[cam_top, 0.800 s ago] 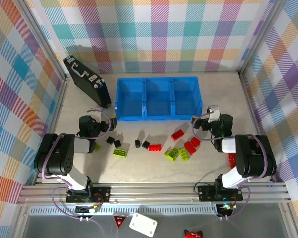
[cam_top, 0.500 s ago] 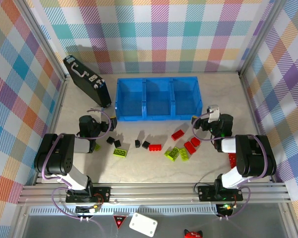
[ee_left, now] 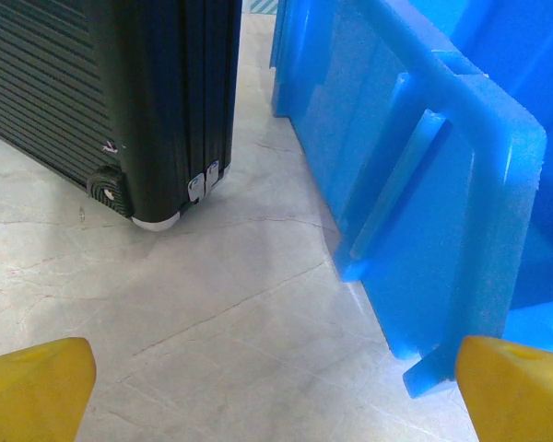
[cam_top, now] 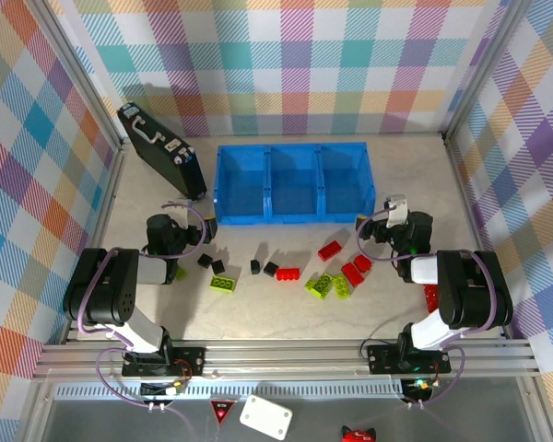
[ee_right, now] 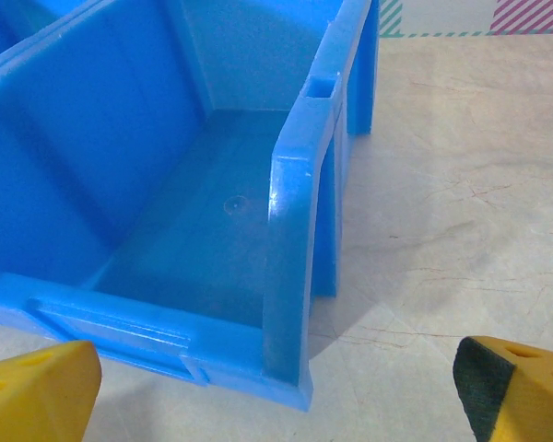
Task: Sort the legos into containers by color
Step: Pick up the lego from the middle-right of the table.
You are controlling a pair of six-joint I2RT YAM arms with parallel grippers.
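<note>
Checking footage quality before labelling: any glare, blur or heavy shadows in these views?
Top external: evenly lit, sharp; black case throws a soft shadow on the wall. Left wrist: blue tray crisp, yellow fingertips blurred. Right wrist: faint glare on the tray's rim, fingertips soft.

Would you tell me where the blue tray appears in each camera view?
Top external: blue tray sits centre rear.
Left wrist: its left end wall rises at right, beside the black case.
Right wrist: its right compartment lies left and centre.
Shared landmark: the pale tabletop.

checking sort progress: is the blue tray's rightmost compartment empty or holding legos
Empty. The right wrist view shows the rightmost compartment with a bare floor.
</note>
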